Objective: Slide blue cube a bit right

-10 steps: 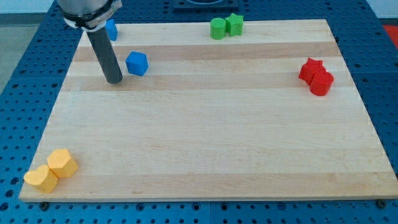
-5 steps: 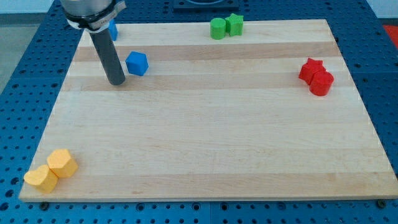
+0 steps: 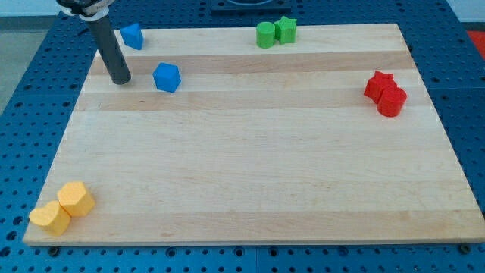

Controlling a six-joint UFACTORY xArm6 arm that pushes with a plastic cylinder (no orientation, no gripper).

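One wooden board (image 3: 250,174), pale, on a blue perforated table (image 3: 30,91); largest item, carries all blocks.

One dark rod, entering from the view's top left; my tip (image 3: 120,80) rests on the board near its left edge. No pincer is fitted, so nothing opens, closes or is held.

Two red blocks at the view's right, touching: a red star-like block (image 3: 378,83) and a red cylinder (image 3: 392,101) just below it.

Two yellow blocks at the view's bottom left, touching: a yellow hexagonal block (image 3: 76,199) and a yellow block (image 3: 50,218) at the board's corner, shape unclear.

Two green blocks at the view's top centre, touching: a green cylinder (image 3: 265,34) and a green star-like block (image 3: 286,29).

One blue cube (image 3: 167,76), the task's item, in the upper left part of the board, to the right of my tip and apart from it, a clear gap between.

One smaller blue block (image 3: 132,36) at the top left edge, shape unclear.

Progress: judged not begun; no contact with the cube. Tip stands on the correct side for a rightward push; remaining work is to close the gap and nudge a little.

Writing, brands, labels: none legible.
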